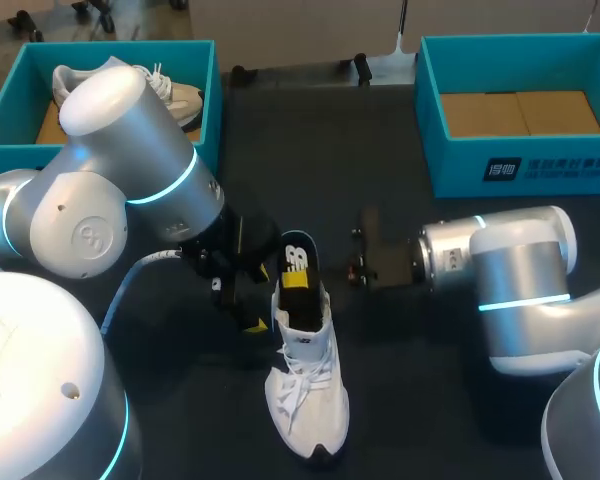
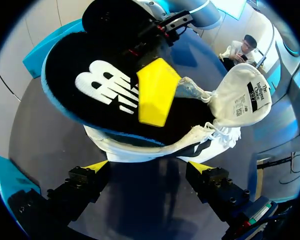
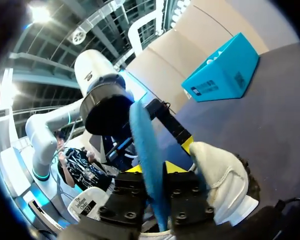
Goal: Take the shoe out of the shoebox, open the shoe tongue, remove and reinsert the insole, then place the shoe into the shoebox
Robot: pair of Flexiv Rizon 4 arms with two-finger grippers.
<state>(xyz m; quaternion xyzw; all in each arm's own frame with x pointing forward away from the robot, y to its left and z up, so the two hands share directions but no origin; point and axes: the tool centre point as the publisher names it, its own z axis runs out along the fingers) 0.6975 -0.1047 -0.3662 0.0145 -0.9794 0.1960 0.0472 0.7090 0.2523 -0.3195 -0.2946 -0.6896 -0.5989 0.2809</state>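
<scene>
A white shoe [image 1: 305, 385] stands on the dark table, toe toward me, its tongue [image 2: 240, 97] folded open. A black insole [image 1: 298, 265] with a blue edge sticks up out of the heel opening. My right gripper [image 1: 352, 262] is at the insole's right side. In the right wrist view the insole [image 3: 147, 150] runs between the two fingers of that gripper [image 3: 155, 170], which is shut on it. My left gripper [image 1: 242, 300] hangs open just left of the shoe's heel. Seen from the left wrist, the shoe [image 2: 155, 147] lies ahead of this gripper [image 2: 147, 167].
A teal shoebox [image 1: 210, 90] at the back left holds another light shoe [image 1: 175, 95]. A second teal shoebox [image 1: 520, 170] stands at the back right, showing its brown cardboard floor. My left arm's large elbow rises over the table's left side.
</scene>
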